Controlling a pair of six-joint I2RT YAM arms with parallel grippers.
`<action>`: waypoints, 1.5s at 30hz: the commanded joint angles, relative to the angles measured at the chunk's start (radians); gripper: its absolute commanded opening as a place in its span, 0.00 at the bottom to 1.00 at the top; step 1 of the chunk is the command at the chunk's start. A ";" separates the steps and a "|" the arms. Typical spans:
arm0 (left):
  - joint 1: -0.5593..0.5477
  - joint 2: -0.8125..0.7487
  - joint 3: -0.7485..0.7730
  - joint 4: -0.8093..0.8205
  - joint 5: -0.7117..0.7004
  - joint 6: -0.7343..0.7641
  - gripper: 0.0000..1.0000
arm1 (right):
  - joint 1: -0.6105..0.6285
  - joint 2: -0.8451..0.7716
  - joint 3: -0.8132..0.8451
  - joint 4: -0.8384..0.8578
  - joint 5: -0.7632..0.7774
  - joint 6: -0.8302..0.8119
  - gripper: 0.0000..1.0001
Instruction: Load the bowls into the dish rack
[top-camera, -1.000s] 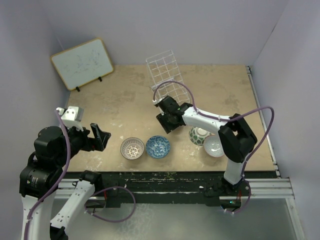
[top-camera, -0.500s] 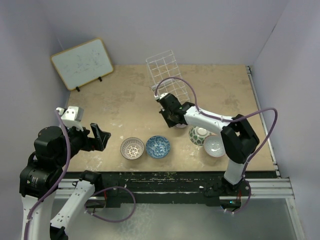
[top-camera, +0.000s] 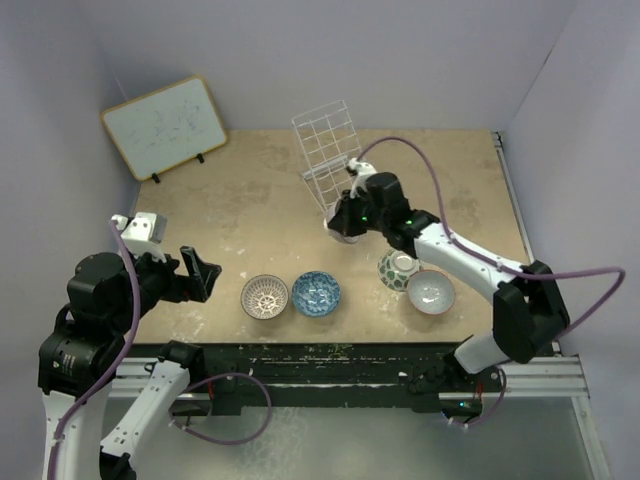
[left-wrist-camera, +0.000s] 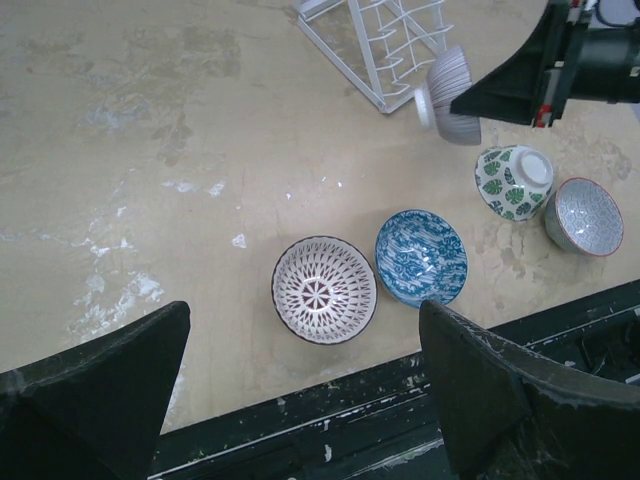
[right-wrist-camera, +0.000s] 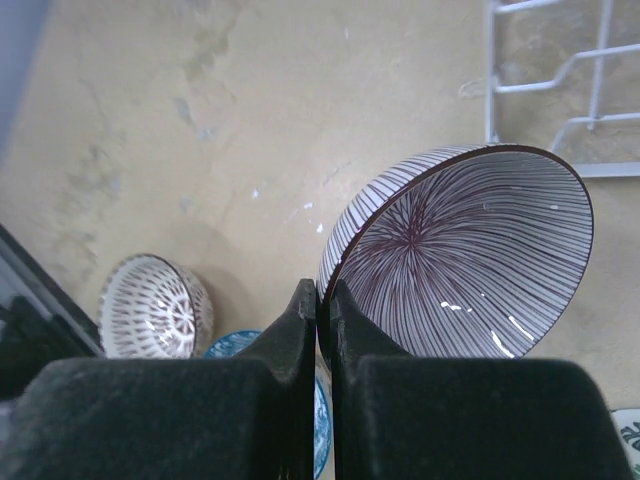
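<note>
Centre of the top view: right gripper (top-camera: 348, 220) is clamped on the mauve striped bowl (top-camera: 341, 236), just beside the near edge of the dish rack (top-camera: 328, 150). 4 bowls sit on the table (top-camera: 250, 200) in the lower middle: brown-and-white bowl (top-camera: 265, 296), blue bowl (top-camera: 316, 293) just beside it, then green-and-white bowl (top-camera: 398, 268) and pale bowl (top-camera: 431, 292). Left gripper (top-camera: 200, 270) is at the left, jaws spread, holding nothing. Whiteboard (top-camera: 165, 127) is at the upper left.

Left wrist view: both fingers (left-wrist-camera: 100, 390) are wide apart at the bottom corners. The mauve bowl is tipped on its side at upper right, near the rack's corner.

Right wrist view: fingers (right-wrist-camera: 300, 330) are pinched on the mauve bowl's rim, its striped inside facing the camera. Rack wires are at the upper right.
</note>
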 joint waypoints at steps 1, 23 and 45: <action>-0.007 0.013 0.038 0.020 0.002 0.015 0.99 | -0.136 -0.135 -0.153 0.402 -0.238 0.216 0.00; -0.017 0.047 0.063 0.006 -0.003 0.017 0.99 | -0.217 -0.113 -0.424 1.443 0.116 0.666 0.00; -0.020 0.065 0.048 0.010 -0.019 0.028 0.99 | -0.216 0.095 -0.475 1.467 0.284 0.847 0.00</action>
